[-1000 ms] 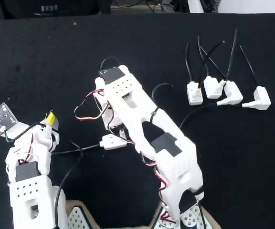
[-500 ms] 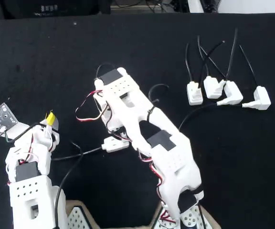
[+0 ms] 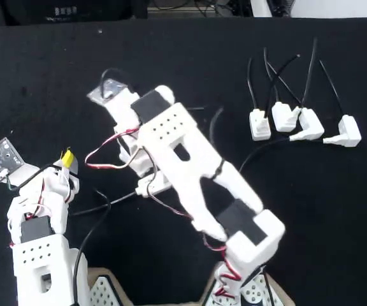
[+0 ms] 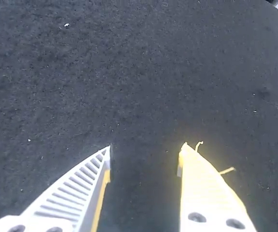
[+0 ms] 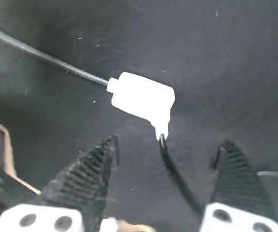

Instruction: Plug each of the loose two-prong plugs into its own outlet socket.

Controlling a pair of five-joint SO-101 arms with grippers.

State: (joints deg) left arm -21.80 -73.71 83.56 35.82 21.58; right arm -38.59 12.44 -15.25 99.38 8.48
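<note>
– Plug (image 5: 141, 99) nearest you: where does it lie?
– Flat on the black worktop (image 5: 226, 48), just ahead of my right tool (image 5: 170, 145). That tool is released, its dark fingers (image 5: 93, 169) spread wide and grasping nothing. A black cable (image 5: 179, 178) runs from the white plug back between them, and a second cable (image 5: 47, 57) leaves its other end.
– And your left tool?
– My left tool (image 4: 146, 150) is released too. It hangs over bare worktop with nothing between its yellow-edged fingers (image 4: 201, 183). In the high view it sits at the left side, apart from the plug.
– Farther out?
– Four more white plugs (image 3: 308, 124) lie in a row at the far right, each with a black cord (image 3: 311, 64) trailing away.
</note>
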